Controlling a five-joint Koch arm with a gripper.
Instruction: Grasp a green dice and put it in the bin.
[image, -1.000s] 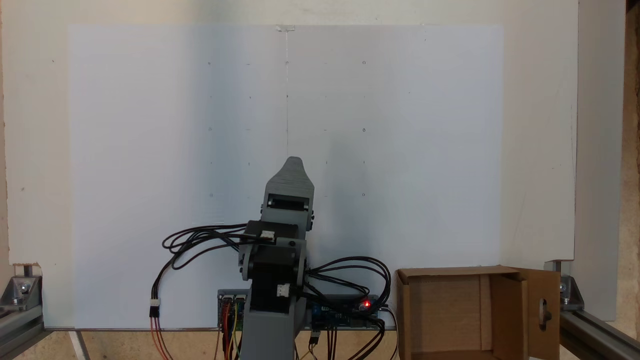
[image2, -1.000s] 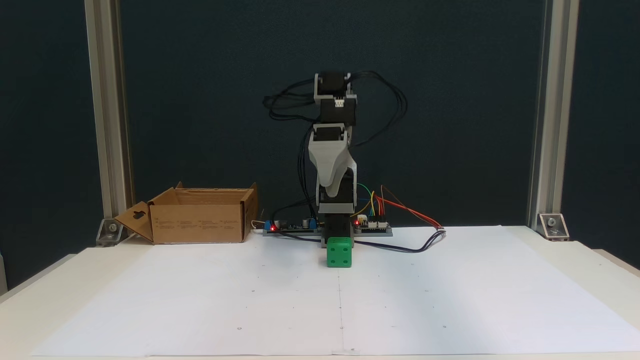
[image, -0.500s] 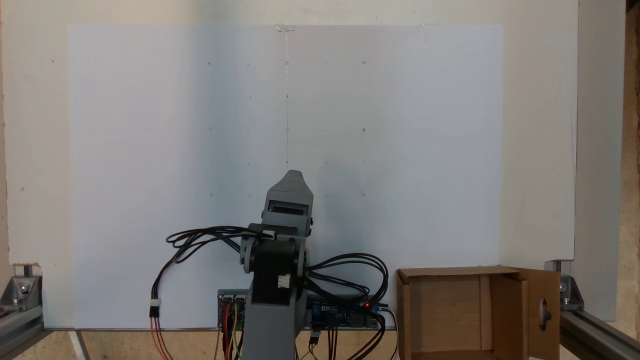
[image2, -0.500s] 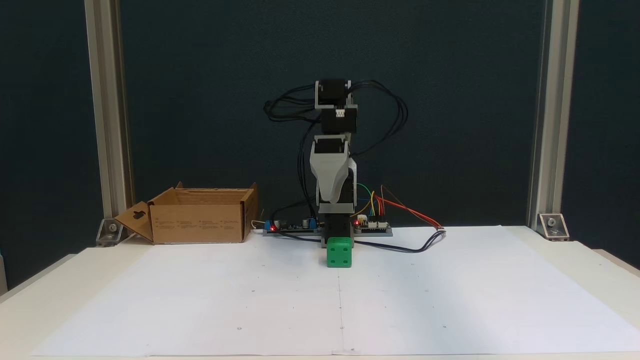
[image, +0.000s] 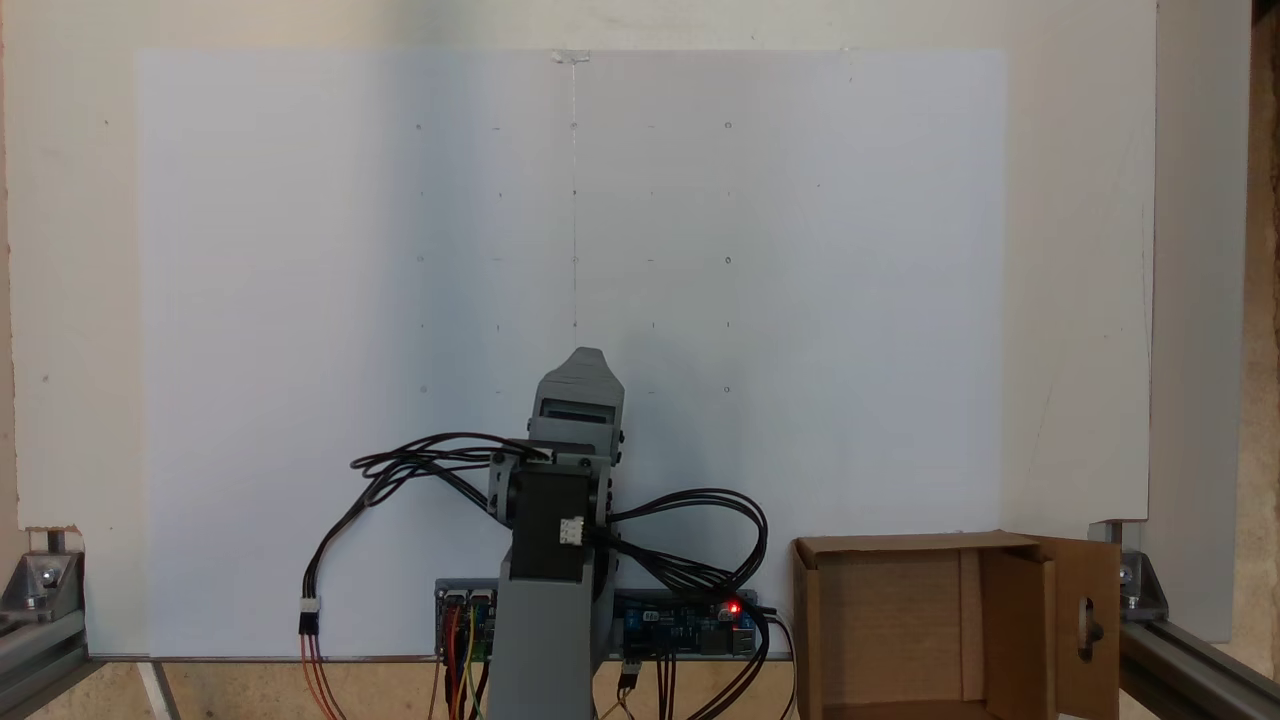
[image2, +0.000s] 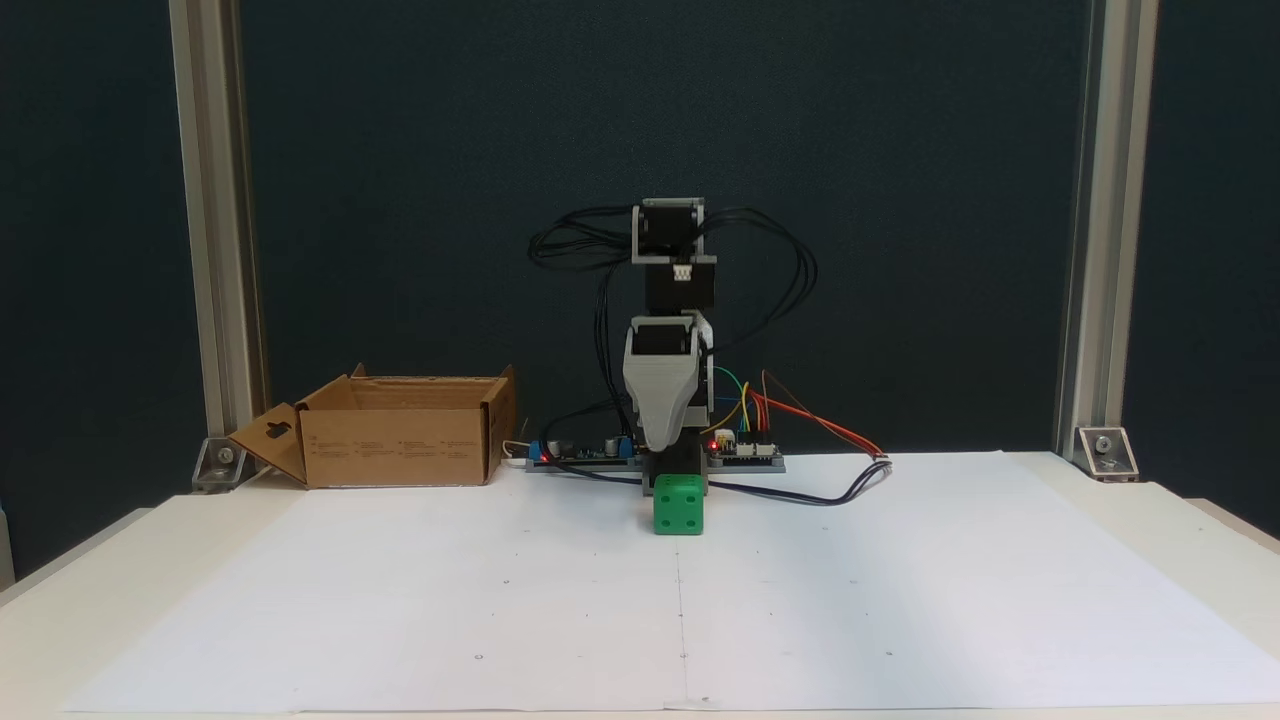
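In the front fixed view, a brown cardboard bin sits at lower left. At centre, the green dice rests on white paper, directly beneath the grey gripper, which points downward; whether its jaws are parted cannot be told.

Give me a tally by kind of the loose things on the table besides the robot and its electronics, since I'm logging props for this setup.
Green dice: 1
Cardboard box: 1, open-topped, with a side flap that has a keyhole-shaped cut-out
White paper sheet: 1, laid over the table top
Total: 3
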